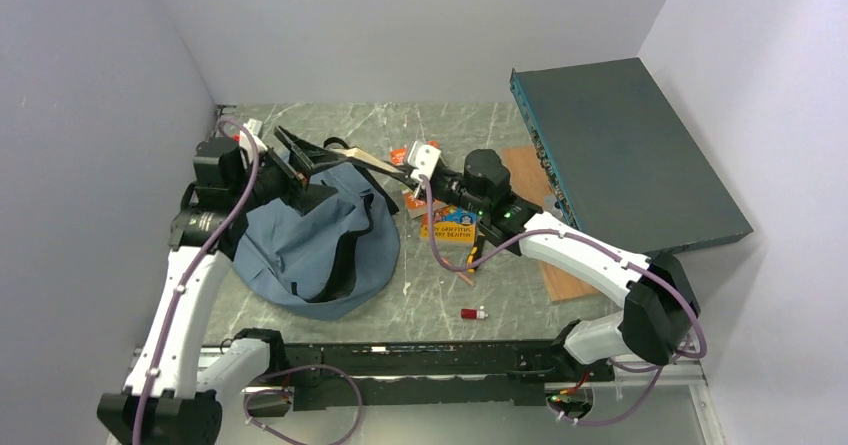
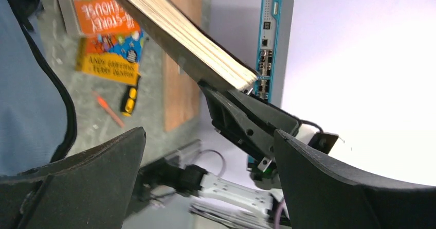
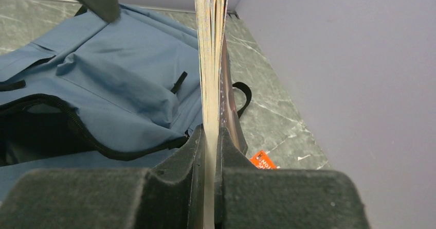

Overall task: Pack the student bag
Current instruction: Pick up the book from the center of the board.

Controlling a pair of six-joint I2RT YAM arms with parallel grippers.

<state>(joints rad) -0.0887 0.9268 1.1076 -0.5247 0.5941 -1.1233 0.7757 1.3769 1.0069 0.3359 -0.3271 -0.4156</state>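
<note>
The student bag (image 1: 320,245) lies slumped at the left of the table, dusty blue with its black-zippered mouth (image 3: 77,128) open. A thin book (image 1: 358,156) hangs tilted over the bag's top edge. My right gripper (image 1: 402,177) is shut on its spine end. In the right wrist view the page edges (image 3: 212,59) rise straight out from between the pads. My left gripper (image 1: 315,170) hovers over the bag beside the book, open with nothing between its fingers (image 2: 87,182). The book (image 2: 180,33) lies just ahead of its fingertips.
A dark teal flat box (image 1: 625,155) leans at the back right, over a wooden board (image 1: 562,270). An orange-covered book (image 1: 447,223), a yellow-black tool (image 1: 471,256), an orange pencil (image 1: 465,278) and a small red object (image 1: 473,313) lie right of the bag. Walls close in on both sides.
</note>
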